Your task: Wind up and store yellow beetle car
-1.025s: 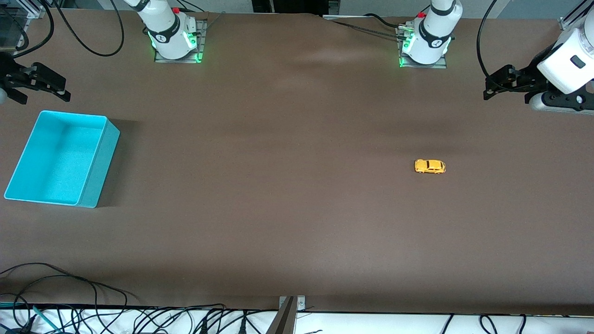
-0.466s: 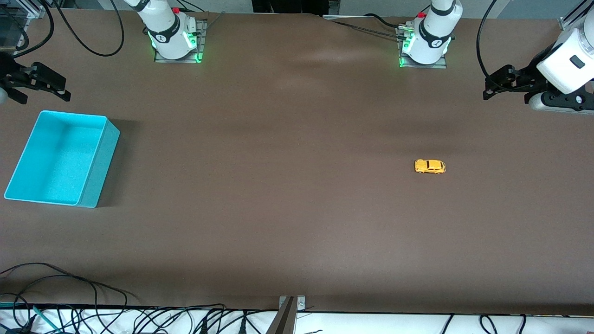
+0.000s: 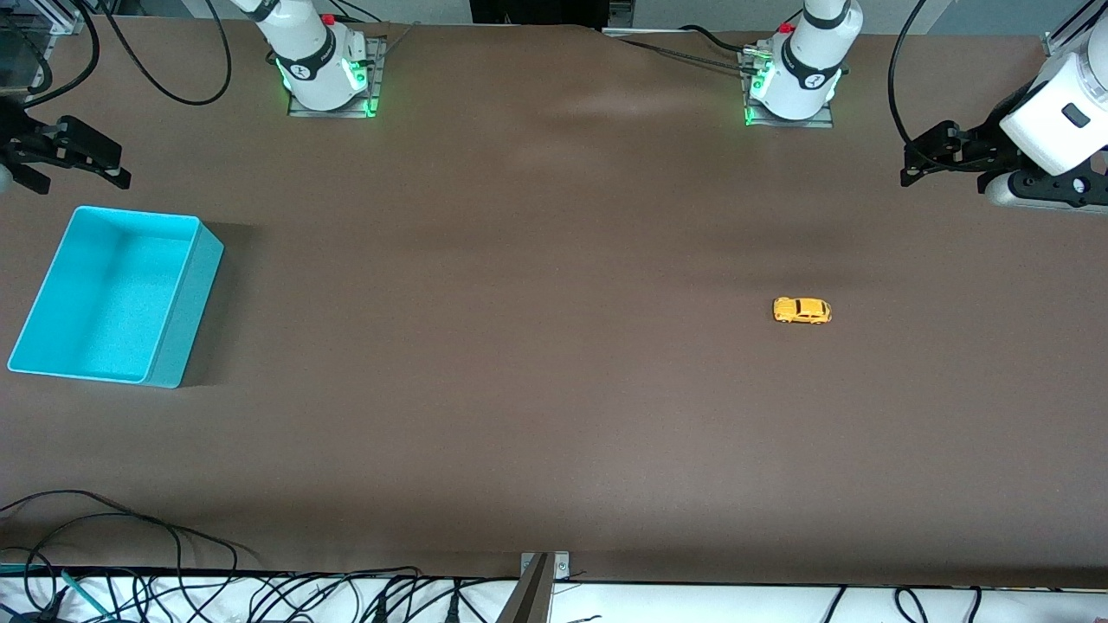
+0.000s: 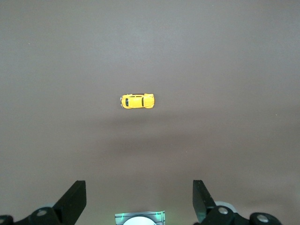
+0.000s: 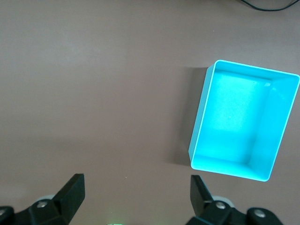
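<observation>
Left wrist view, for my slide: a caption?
Open left hand above the table, yellow beetle car untouched on it.

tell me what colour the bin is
Turquoise; the bin shows best in the right wrist view.

- bare brown table [image 3: 537, 346] lies all around the yellow beetle car [image 3: 802, 310], with nothing beside it to block a reach from above or from any side
- the turquoise bin [image 3: 186, 311] stands well apart, at the right arm's end, its top open
</observation>
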Action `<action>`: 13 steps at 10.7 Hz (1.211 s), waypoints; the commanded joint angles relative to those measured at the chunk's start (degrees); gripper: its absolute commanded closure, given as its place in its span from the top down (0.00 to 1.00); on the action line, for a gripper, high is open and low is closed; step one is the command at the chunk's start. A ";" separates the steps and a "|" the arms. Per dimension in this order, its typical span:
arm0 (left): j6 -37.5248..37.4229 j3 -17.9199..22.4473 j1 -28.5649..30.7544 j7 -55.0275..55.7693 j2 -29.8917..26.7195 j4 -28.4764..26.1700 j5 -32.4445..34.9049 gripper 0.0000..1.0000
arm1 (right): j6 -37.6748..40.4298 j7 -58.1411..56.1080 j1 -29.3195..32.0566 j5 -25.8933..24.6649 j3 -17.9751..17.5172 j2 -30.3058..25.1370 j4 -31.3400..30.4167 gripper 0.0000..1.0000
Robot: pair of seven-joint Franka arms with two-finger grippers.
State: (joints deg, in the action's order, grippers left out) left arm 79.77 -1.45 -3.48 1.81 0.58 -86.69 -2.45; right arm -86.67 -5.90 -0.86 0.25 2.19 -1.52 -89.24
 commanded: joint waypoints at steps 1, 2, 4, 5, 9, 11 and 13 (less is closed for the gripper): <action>-1.46 0.13 -0.30 0.04 0.91 1.88 -0.01 1.00 | 1.15 -1.14 -0.02 1.94 0.53 -0.06 0.74 1.00; -1.46 0.13 -0.38 0.04 0.91 2.05 -0.01 1.00 | 1.24 -1.14 -0.02 2.38 0.79 -0.06 0.74 1.00; -1.37 -0.56 -0.56 0.21 0.91 2.14 -0.01 1.00 | 1.15 -1.22 -0.02 2.39 1.15 -0.06 0.74 1.00; -1.37 -0.92 -0.73 0.48 0.91 2.23 0.16 1.00 | 1.24 -2.18 -0.02 2.39 1.58 -0.15 0.74 1.00; -1.37 -1.01 -0.56 0.48 0.91 2.05 0.08 1.00 | 1.15 -4.04 -0.02 3.70 2.82 0.11 0.56 1.00; -1.29 -0.92 -0.56 0.48 0.91 2.23 0.16 1.00 | 1.24 -4.12 -0.02 3.70 2.91 0.11 0.56 1.00; -1.29 -0.92 -0.65 0.48 0.91 2.14 0.16 1.00 | 1.15 -4.12 -0.02 3.70 2.99 0.11 0.65 1.00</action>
State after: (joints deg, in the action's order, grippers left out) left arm 79.77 -2.45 -3.91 1.81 0.60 -86.69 -2.46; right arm -86.42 -9.01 -0.85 2.53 4.60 -1.41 -89.25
